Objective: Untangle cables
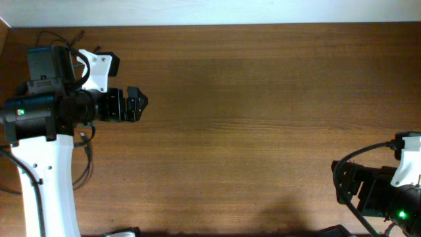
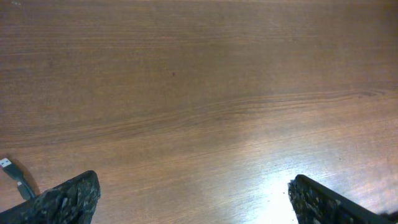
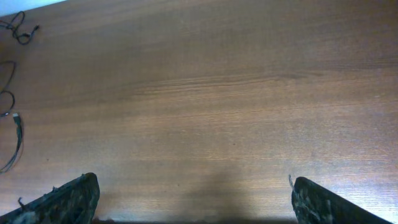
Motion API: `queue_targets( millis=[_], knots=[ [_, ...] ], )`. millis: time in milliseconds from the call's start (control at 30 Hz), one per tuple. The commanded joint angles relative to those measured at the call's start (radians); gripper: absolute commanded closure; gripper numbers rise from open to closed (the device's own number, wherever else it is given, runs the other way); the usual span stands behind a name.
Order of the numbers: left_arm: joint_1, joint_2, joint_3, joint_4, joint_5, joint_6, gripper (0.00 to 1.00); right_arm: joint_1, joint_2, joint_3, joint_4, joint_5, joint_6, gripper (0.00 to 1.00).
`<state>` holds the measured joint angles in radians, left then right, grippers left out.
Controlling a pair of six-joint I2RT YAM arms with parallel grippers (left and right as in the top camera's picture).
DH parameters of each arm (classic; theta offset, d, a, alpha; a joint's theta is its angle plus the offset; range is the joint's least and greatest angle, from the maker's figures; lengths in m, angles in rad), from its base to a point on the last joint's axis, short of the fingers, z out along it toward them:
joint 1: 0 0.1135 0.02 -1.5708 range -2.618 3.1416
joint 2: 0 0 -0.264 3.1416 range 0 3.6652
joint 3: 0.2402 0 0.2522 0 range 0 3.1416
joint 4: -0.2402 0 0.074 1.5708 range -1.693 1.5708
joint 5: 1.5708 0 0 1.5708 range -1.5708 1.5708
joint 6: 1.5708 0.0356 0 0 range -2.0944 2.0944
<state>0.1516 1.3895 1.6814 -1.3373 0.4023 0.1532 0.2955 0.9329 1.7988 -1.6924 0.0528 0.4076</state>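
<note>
I see both sets of jaws spread wide, holding nothing: the left gripper (image 2: 196,200) and the right gripper (image 3: 193,199) each hang over the brown wood-grain table (image 1: 263,99). The cables (image 1: 89,158) lie in loose loops beside the left arm, with one plug end (image 2: 7,163) near its finger. A pale strip (image 1: 197,10) borders the far edge.

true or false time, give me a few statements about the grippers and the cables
1. The left gripper and the right gripper are both open. True.
2. The left gripper holds one of the cables. False: it holds nothing.
3. A plug end lies on the table close to the left gripper. True.
4. The cables lie mid-table between the two arms. False: they lie at the table's side, by the left arm.
</note>
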Motion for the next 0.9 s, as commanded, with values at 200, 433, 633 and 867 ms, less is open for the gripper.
queue_targets(
  millis=[200, 433, 633, 867],
  knots=[
    [-0.003, -0.008, 0.016, 0.000, -0.007, 0.005, 0.01, -0.110, -0.023, -0.061, 0.016, 0.090, -0.083, 0.02],
    [-0.003, -0.008, 0.016, 0.000, -0.007, 0.005, 0.01, -0.242, -0.264, -0.446, 0.303, -0.064, -0.385, 0.02],
    [-0.003, -0.008, 0.016, 0.000, -0.007, 0.005, 0.01, -0.297, -0.583, -0.930, 0.699, -0.109, -0.457, 0.02],
    [-0.003, -0.008, 0.016, 0.000, -0.007, 0.005, 0.01, -0.298, -0.768, -1.275, 1.035, -0.154, -0.457, 0.02]
  ],
)
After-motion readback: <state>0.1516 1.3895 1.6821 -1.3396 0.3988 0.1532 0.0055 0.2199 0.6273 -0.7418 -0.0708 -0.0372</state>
